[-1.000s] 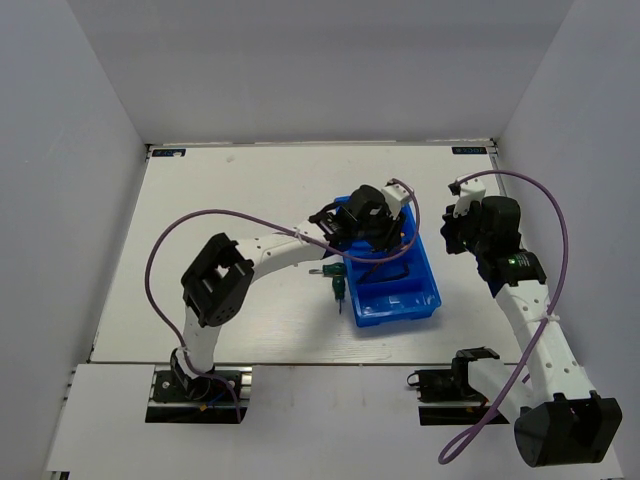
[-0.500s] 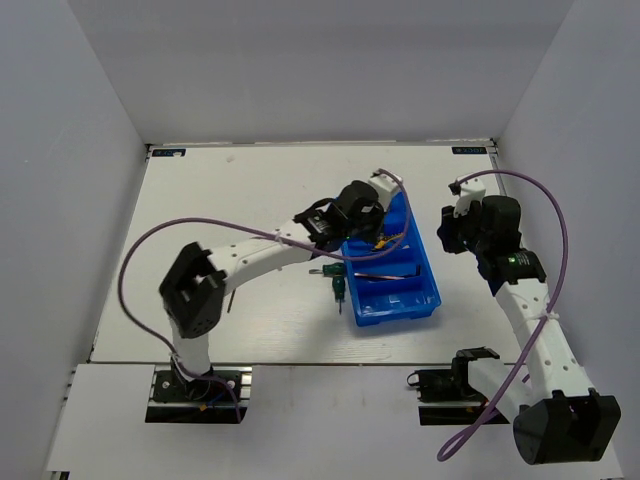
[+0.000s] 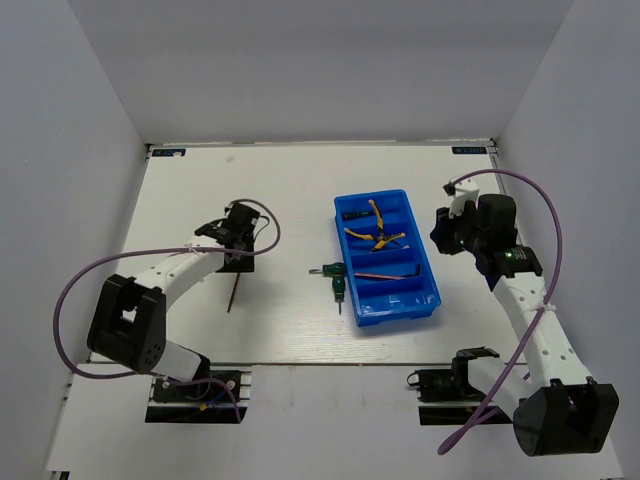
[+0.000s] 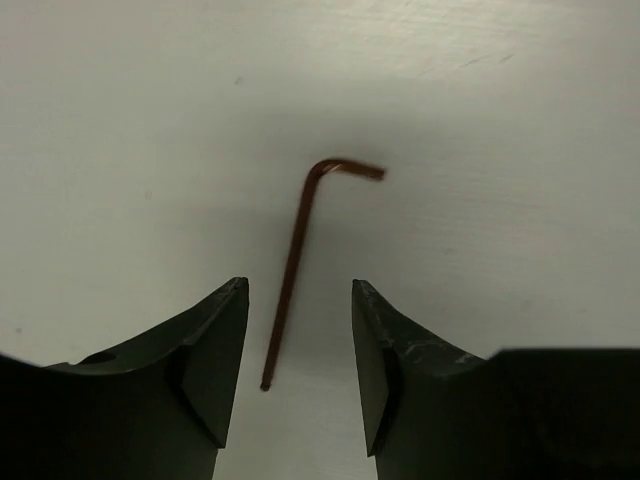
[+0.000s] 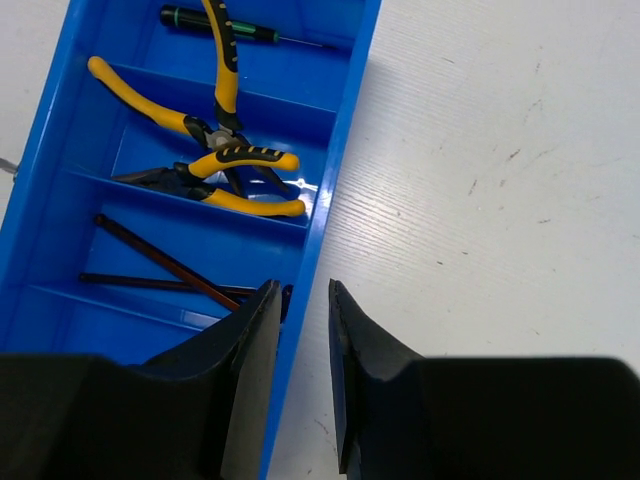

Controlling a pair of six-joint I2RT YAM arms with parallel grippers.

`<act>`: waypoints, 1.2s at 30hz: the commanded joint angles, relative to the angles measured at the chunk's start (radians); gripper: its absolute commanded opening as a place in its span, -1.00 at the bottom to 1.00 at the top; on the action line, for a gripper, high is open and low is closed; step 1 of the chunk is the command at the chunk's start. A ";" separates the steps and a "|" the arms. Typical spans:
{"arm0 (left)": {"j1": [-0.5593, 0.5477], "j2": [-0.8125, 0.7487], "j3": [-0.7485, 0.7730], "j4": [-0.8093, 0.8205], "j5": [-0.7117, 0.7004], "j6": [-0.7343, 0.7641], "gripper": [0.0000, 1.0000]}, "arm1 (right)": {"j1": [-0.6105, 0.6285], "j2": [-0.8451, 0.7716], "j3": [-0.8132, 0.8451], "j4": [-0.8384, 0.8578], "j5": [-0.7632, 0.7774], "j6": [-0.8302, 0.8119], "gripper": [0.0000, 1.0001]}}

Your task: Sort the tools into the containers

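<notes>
The blue tray (image 3: 398, 302) holds two yellow-handled pliers (image 3: 376, 232), two hex keys (image 3: 392, 270) and a thin screwdriver (image 3: 352, 213). A stubby green-black tool (image 3: 337, 280) lies on the table just left of the tray. A third hex key (image 3: 233, 290) lies far to the left. My left gripper (image 3: 238, 258) hovers open over it. In the left wrist view the key's long shank (image 4: 296, 250) runs between the fingers of the left gripper (image 4: 299, 288), touching neither. My right gripper (image 5: 302, 287) stands open over the tray's right rim (image 5: 345, 130).
White walls close in the table on the left, far and right sides. The purple cable of the left arm (image 3: 75, 290) loops out at the left. The right arm's cable (image 3: 555, 250) arcs over the table's right edge.
My left arm has swung away from the tray to the left side of the table and now hangs over the loose hex key. The pliers lie uncovered in the tray. The right arm has barely moved.
</notes>
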 commanded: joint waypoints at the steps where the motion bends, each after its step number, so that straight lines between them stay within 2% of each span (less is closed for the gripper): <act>1: 0.070 -0.015 -0.008 0.009 0.122 0.008 0.10 | -0.004 0.009 0.005 0.001 -0.054 -0.003 -0.35; 7: 0.145 0.088 -0.008 0.036 0.248 0.070 0.08 | -0.004 0.015 0.010 -0.013 -0.087 -0.003 -0.32; 17: 0.175 0.146 -0.008 0.045 0.239 0.111 -0.19 | -0.004 0.012 0.011 -0.013 -0.094 -0.006 -0.32; 23: 0.184 0.198 -0.008 0.035 0.228 0.131 -0.22 | -0.002 0.000 0.013 -0.016 -0.099 -0.003 -0.32; 28: 0.184 0.234 -0.008 0.035 0.248 0.140 -0.39 | -0.004 -0.008 0.011 -0.015 -0.099 -0.005 -0.32; 32: 0.184 0.243 -0.008 0.035 0.257 0.149 -0.74 | -0.002 -0.016 0.010 -0.018 -0.101 -0.002 -0.32; 36: 0.184 0.212 -0.008 0.035 0.266 0.149 -0.99 | -0.004 -0.022 0.011 -0.016 -0.104 -0.003 -0.32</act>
